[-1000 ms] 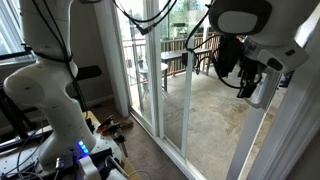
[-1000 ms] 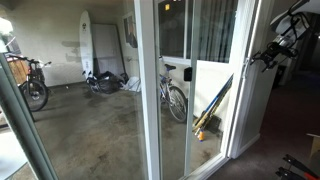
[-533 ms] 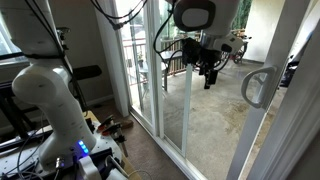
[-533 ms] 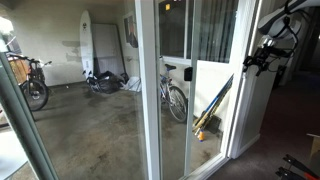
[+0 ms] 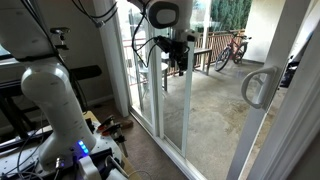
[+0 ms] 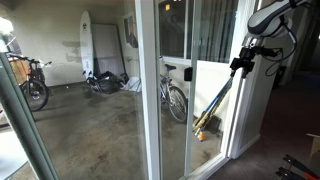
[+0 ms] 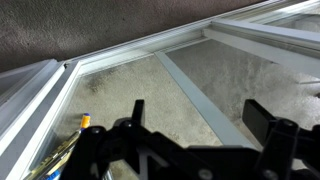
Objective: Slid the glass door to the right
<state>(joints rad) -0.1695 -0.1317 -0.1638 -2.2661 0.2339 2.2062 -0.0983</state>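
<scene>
In an exterior view, my claw [image 5: 178, 62] hangs high in front of the glazing. It is well apart from the glass door [image 5: 290, 125], whose white stile with looped handle [image 5: 258, 87] stands in the right foreground. My white base [image 5: 50, 105] sits at the left.

In an exterior view, my claw [image 6: 241, 64] is just beside a white upright frame [image 6: 255, 110]; I cannot tell whether they touch. A bicycle [image 6: 175, 97] stands behind the glass.

In the wrist view, my claw [image 7: 198, 115] is spread wide and grips nothing. Below it, white frame rails [image 7: 190, 85] cross grey concrete [image 7: 120, 85].
</scene>
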